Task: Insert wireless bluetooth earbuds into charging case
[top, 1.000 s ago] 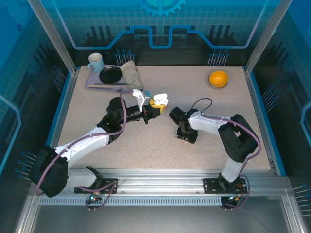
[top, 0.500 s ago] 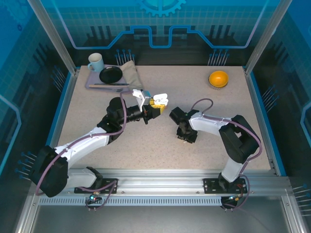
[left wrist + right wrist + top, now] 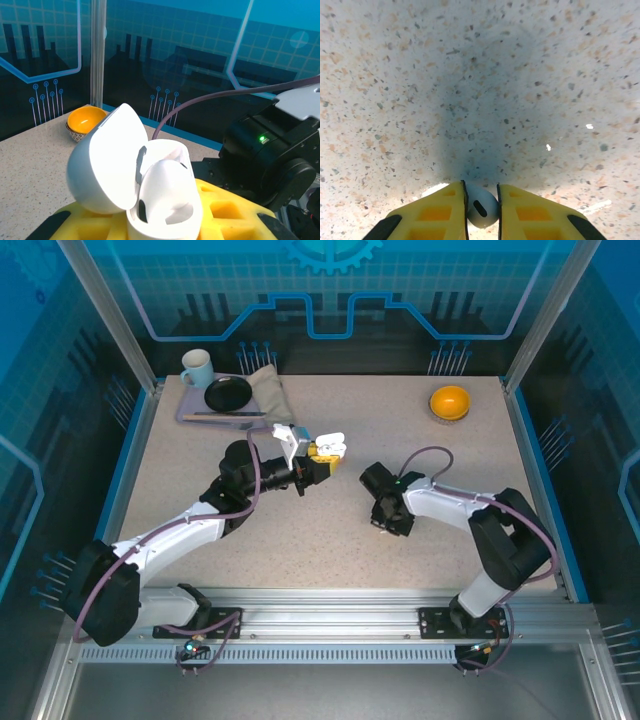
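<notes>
Right wrist view: smooth, rounded white earbud (image 3: 482,209) pinched between the yellow jaws of the right gripper (image 3: 482,215), close over the speckled table (image 3: 470,75).
Earbud facing: dark oval slot toward the camera; long axis cannot be told.
Left gripper (image 3: 165,222): clamped on the case (image 3: 167,197).
Case: glossy white, egg-shaped, lid swung open leftward.

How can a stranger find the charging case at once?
From the table, follow the left arm to the left end effector. Between its yellow fingers sits the charging case, a white rounded shell with its lid open, unlike the tiny earbud in the right end effector.
</notes>
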Action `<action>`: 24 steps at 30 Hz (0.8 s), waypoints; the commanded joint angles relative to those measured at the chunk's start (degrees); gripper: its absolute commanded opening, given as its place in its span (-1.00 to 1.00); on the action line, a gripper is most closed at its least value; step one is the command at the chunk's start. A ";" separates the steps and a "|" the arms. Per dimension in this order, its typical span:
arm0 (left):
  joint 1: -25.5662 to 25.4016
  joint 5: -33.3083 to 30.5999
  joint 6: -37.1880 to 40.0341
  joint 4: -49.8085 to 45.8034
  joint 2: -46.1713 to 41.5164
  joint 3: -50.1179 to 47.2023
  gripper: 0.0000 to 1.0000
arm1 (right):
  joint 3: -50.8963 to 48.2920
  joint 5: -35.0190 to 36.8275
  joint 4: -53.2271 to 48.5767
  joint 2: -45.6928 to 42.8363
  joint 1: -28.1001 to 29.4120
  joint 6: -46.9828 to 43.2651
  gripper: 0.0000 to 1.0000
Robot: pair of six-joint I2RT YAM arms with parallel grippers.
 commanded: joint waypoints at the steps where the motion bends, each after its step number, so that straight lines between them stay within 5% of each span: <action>1: -0.34 0.11 0.70 0.80 -0.31 1.41 -1.00 | -0.16 1.95 -1.80 -4.02 -1.04 -1.84 -0.62; 15: -0.35 2.11 1.88 -2.54 0.12 2.10 -1.00 | 5.32 2.86 -0.61 -23.27 -6.89 -17.21 -0.60; 24: -0.36 3.73 1.75 -3.43 1.40 2.17 -1.00 | 17.70 -1.35 2.30 -25.87 -9.66 -27.68 -0.61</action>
